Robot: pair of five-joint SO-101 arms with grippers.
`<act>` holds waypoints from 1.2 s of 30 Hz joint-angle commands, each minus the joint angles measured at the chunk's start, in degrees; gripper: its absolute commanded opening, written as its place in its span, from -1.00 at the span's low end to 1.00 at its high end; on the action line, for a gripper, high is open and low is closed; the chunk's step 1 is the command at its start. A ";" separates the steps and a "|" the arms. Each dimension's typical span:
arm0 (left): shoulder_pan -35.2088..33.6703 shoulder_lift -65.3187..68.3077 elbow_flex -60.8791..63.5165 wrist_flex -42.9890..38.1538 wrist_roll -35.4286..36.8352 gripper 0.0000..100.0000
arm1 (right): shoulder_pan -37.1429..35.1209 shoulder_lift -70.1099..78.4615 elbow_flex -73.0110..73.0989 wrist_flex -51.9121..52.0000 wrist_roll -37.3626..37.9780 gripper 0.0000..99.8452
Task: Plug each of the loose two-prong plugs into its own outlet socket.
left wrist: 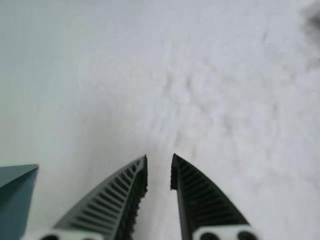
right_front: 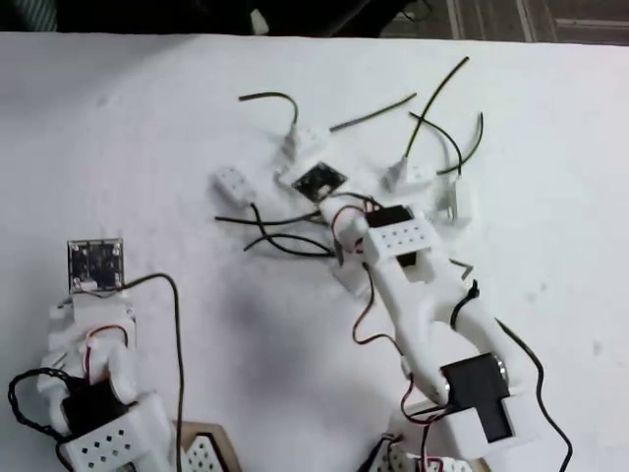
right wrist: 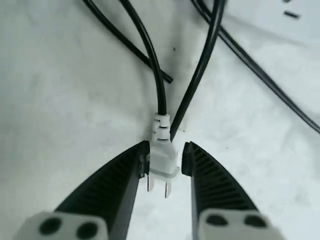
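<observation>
A white two-prong plug [right wrist: 162,159] on a black cord sits between the fingers of my right gripper [right wrist: 164,162], which is shut on its sides, prongs facing the camera. In the high view my right gripper [right_front: 334,251] is at mid-table, where several black cords [right_front: 280,241] cross. White outlet sockets lie beyond it: one [right_front: 233,184] to the left, one [right_front: 305,143] farther back, and two [right_front: 408,175] [right_front: 454,202] to the right, each with a cord. My left gripper [left wrist: 159,172] hovers over bare white table at the near left, slightly open with nothing between its fingers.
The left arm [right_front: 93,334] rests folded at the near left corner. The small black square among the sockets is the camera board on my right gripper. Loose cords [right wrist: 125,37] fan out just past the held plug. The table's far left corner is bare white cloth.
</observation>
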 commanded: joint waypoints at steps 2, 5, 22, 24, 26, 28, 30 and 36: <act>0.48 -0.40 -0.18 -1.23 -0.44 -0.80 | 3.74 1.36 -4.13 -0.66 -0.62 -0.78; 0.48 -0.40 -0.18 -1.23 -0.44 -0.80 | 4.35 5.76 -5.98 -0.48 -0.79 -0.78; 1.89 -0.40 -0.18 -1.23 -0.53 -0.80 | 2.07 6.29 -15.38 14.20 -5.89 -0.78; 1.89 -0.40 -0.18 -1.23 -0.53 -0.80 | 2.07 6.29 -15.47 14.81 -5.89 -0.78; 1.89 -0.40 -0.18 -1.23 -0.53 -0.80 | 2.07 6.73 -14.68 14.73 -5.89 -0.78; 1.89 -0.40 -0.18 -1.23 -0.53 -0.80 | 2.07 7.43 -13.98 14.55 -5.98 -0.78; 1.89 -0.40 -0.18 -1.23 -0.53 -0.80 | 2.07 8.13 -13.89 14.55 -6.33 -0.78; 1.89 -0.40 -0.18 -1.23 -0.53 -0.80 | -0.22 9.10 -13.80 14.90 -10.02 -0.78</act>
